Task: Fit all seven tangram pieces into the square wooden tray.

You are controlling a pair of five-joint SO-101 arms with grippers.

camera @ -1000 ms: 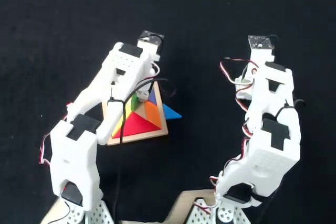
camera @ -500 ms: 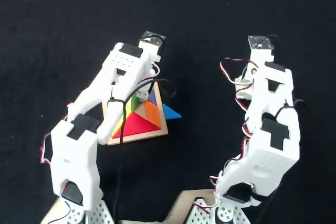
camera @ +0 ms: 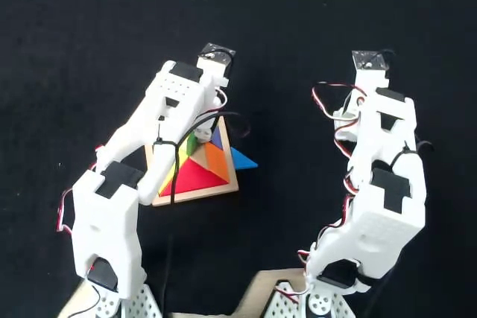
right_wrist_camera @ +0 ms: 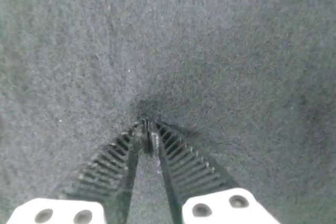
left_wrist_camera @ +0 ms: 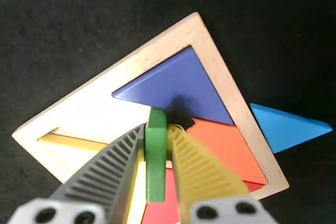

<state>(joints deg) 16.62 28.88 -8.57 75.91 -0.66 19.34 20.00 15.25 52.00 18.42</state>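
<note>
High view: left gripper [camera: 200, 138] hung over the tray [camera: 232, 184]. Light-blue triangle [camera: 243, 159] lay outside, just beside the rim, on the right arm's side.
Left wrist: jaws clamped the green piece [left_wrist_camera: 155, 156] on edge, long axis pointing at the dark-blue triangle [left_wrist_camera: 178, 85]; bare tray floor alongside.
Right wrist: right gripper [right_wrist_camera: 148, 129] pinched closed, empty, on the table [right_wrist_camera: 236, 35].

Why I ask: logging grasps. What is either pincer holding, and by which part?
Left pincer clamps the green piece by its two flat faces; right pincer holds nothing.

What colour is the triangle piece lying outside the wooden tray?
The triangle piece is light blue, clearest in the left wrist view.
</note>
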